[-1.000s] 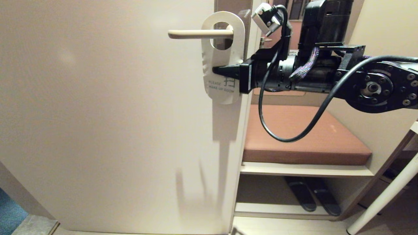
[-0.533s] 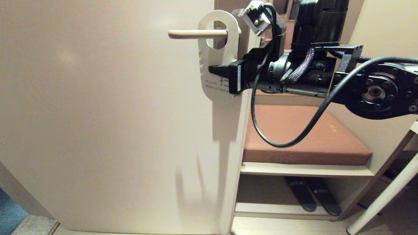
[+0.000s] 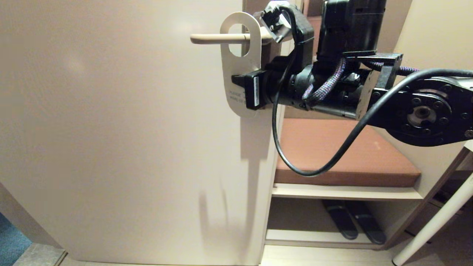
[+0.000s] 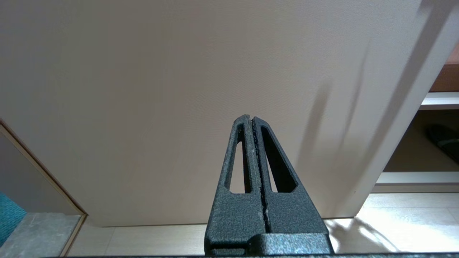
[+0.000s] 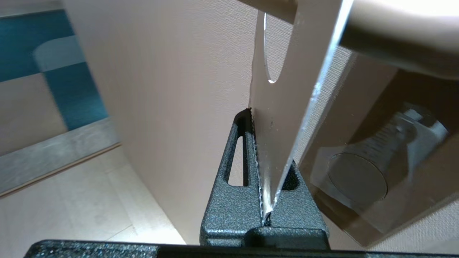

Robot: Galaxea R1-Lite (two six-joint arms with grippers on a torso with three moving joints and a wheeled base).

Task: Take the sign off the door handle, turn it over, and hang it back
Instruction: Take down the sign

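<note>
Hotel room entryway: make-up-room door sign (image 3: pixel 240 62), cushioned bench (image 3: pixel 343 151), slippers (image 3: pixel 351 221) beneath.

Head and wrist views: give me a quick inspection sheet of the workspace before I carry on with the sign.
Surface: the door face is plain, with shadows low down.
Job's things: the sign, white side showing, has its oval hole around the door handle, partway along the lever.
Clutter: dark slippers on the lower shelf.
Grippers: right gripper is shut on the sign below the hole; left gripper is shut and empty, low by the door.
Cables: a black cable loops under the right arm, clear of the sign.
Surroundings: brown cushioned bench beside the door, white pole, teal carpet.
</note>
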